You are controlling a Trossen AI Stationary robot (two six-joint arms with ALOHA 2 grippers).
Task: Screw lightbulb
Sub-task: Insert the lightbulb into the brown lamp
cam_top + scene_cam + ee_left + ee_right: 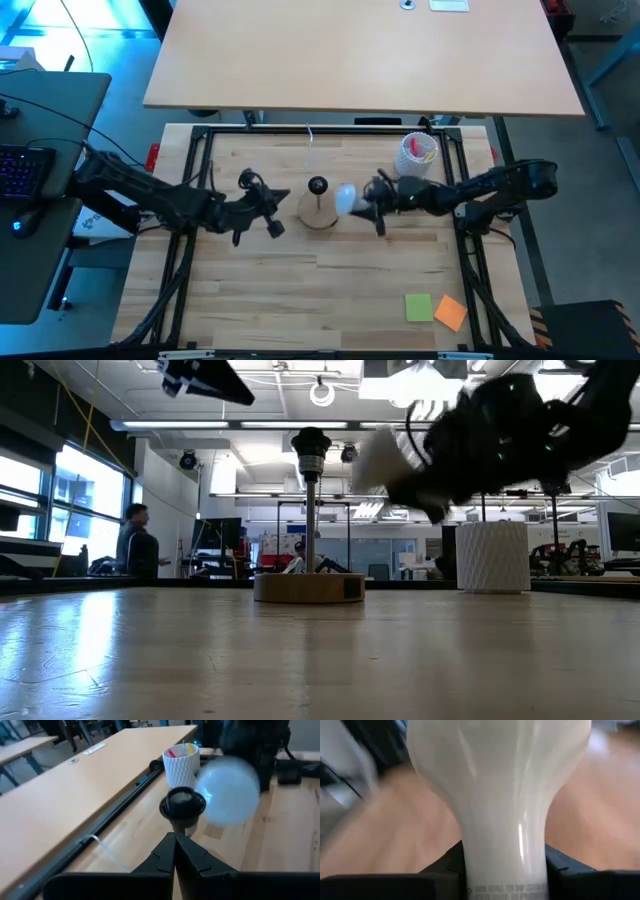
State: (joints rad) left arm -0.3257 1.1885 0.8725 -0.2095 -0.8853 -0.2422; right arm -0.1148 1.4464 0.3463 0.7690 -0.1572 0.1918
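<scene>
Lightbulb: white, glossy globe, narrow neck (printed lettering) in right tool.

**A bright workshop around a wooden table**

The table has a pale butcher-block top inside a black frame. Beyond it stands a large light-wood desk, bare but for small items near its far edge. To the left, a dark desk holds a keyboard. The floor is grey.

From table height, the room is open and industrial: a white ceiling with pipes and a ring lamp, big windows on the left letting in daylight, and glass partitions farther back. A person stands at the left.
</scene>
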